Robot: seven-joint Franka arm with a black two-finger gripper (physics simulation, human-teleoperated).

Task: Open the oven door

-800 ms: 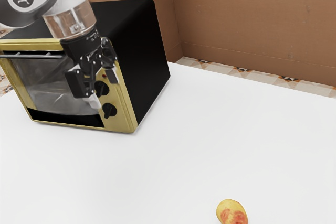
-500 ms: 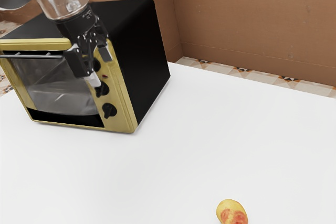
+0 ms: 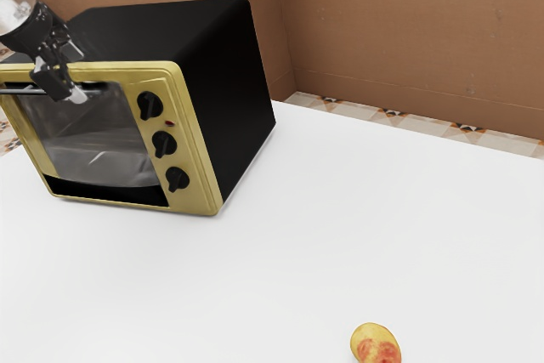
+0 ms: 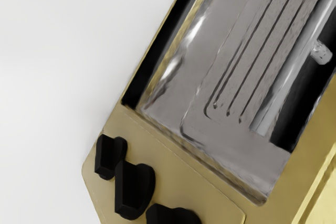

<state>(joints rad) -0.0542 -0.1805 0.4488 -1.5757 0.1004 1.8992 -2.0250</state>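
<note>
"Where's the oven point(image 3: 234, 108)?"

"Just by the gripper point(image 3: 80, 74)! It's a big black box with a gold front. The gripper is up near the top of its door point(image 3: 102, 150)."

"What's the door like?"

"Shut, with gray, shiny glass. A long bar point(image 4: 296, 66) goes across the top, near the gripper. Three black knobs point(image 3: 164, 144) sit lower than the gripper, toward the exterior view's right."

"And the gripper's fingers?"

"Spread apart."

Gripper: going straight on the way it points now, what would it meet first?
Probably the oven door, near one end of its handle; how much depth lies between gripper and door is unclear.
</note>
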